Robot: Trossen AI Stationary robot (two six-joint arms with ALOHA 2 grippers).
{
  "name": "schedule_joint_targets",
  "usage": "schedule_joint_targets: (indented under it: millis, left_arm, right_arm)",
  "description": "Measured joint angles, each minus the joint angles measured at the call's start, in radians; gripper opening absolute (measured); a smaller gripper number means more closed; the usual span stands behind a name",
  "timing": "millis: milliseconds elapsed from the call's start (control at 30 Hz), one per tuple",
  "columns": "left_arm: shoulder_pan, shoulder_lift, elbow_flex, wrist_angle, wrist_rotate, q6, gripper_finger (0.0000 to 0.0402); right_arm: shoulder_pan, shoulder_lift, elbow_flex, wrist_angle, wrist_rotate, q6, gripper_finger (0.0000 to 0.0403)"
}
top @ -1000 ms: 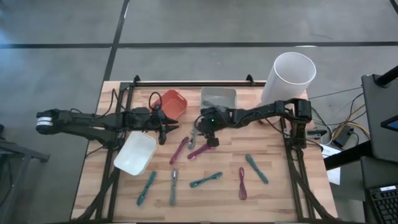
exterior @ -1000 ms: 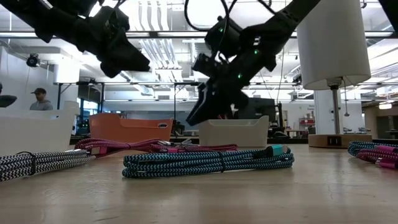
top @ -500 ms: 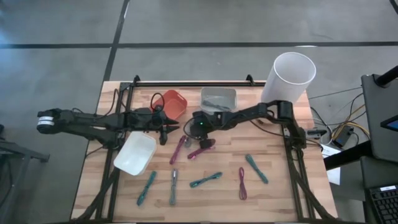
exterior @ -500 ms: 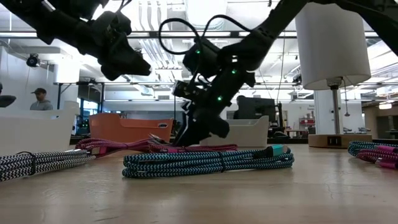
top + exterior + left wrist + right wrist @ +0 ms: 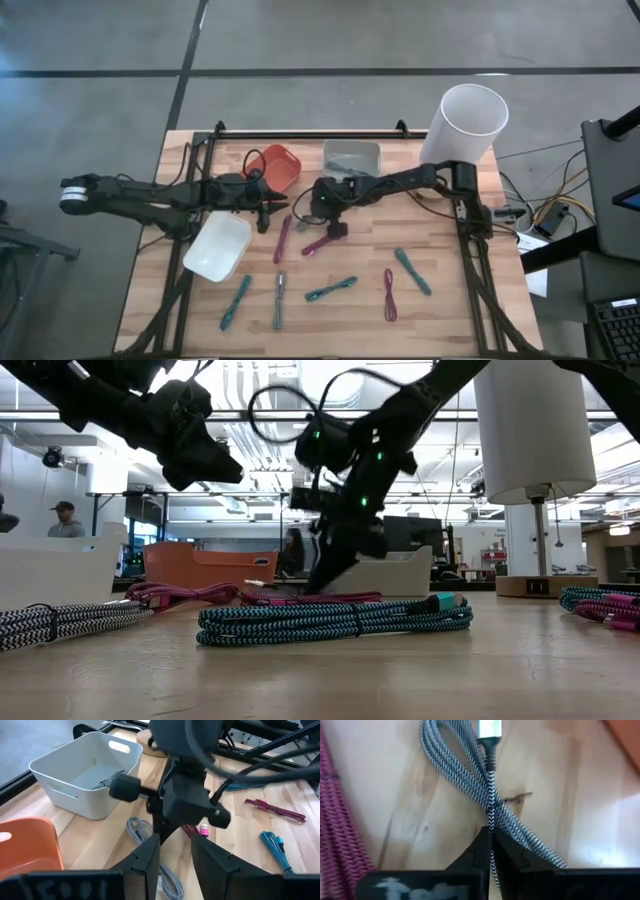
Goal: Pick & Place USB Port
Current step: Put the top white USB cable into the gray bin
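A grey-white braided USB cable (image 5: 470,775) lies coiled on the wooden table, its silver plug (image 5: 489,727) at one end; it also shows in the left wrist view (image 5: 139,831). My right gripper (image 5: 316,203) is down at the table's middle, shut on this cable (image 5: 492,837). My left gripper (image 5: 266,212) hovers open just to the left of it, above the table (image 5: 175,847), pointing at the right gripper. Magenta cables (image 5: 283,238) (image 5: 325,240) lie just in front of both grippers. My right gripper pinches a strand of the coiled grey-white cable (image 5: 491,820) between its two fingers (image 5: 479,851), some way from the plug end. The fingers come from above, pointing down at the table (image 5: 322,582). The cable lies on the table.
A red bin (image 5: 280,165) and a grey bin (image 5: 352,160) stand at the back, a white bin (image 5: 218,246) at the front left, a tall white cylinder (image 5: 466,122) at the back right. Teal and magenta cables (image 5: 331,289) (image 5: 388,293) (image 5: 412,270) lie along the front.
My right gripper has gone down, until its fingertips stand at the table on the grey-white cable.
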Motion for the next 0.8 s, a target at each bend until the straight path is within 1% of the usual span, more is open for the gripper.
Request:
schedule_joint_targets:
  millis: [167, 233, 333, 400, 533, 600, 700, 800]
  left_arm:
    - [0.000, 0.001, 0.000, 0.000, 0.000, 0.000, 0.0115]
    - [0.000, 0.002, 0.000, -0.002, 0.000, 0.000, 0.0115]
    - [0.000, 0.004, 0.000, 0.000, 0.000, 0.000, 0.0115]
    - [0.000, 0.005, 0.000, -0.001, 0.000, 0.001, 0.0115]
    - [0.000, 0.005, 0.000, 0.001, 0.000, 0.000, 0.0115]
    - [0.000, 0.005, 0.000, 0.000, 0.000, -0.001, 0.0115]
    - [0.000, 0.005, 0.000, 0.001, 0.000, -0.002, 0.0115]
    - [0.000, 0.005, 0.000, 0.001, 0.000, -0.005, 0.0115]
  right_arm:
    - [0.004, -0.084, -0.009, -0.043, 0.006, 0.147, 0.0009]
    - [0.004, -0.125, -0.017, -0.065, 0.032, 0.203, 0.0009]
    - [0.004, -0.201, -0.026, -0.109, 0.084, 0.230, 0.0009]
    - [0.005, -0.254, -0.030, -0.140, 0.160, 0.246, 0.0009]
    - [-0.001, -0.345, -0.034, -0.190, 0.381, 0.259, 0.0009]
    - [-0.013, -0.388, -0.037, -0.199, 0.458, 0.253, 0.0009]
    - [-0.048, -0.431, -0.049, -0.205, 0.461, 0.268, 0.0008]
    - [-0.086, -0.445, -0.069, -0.206, 0.455, 0.301, 0.0008]
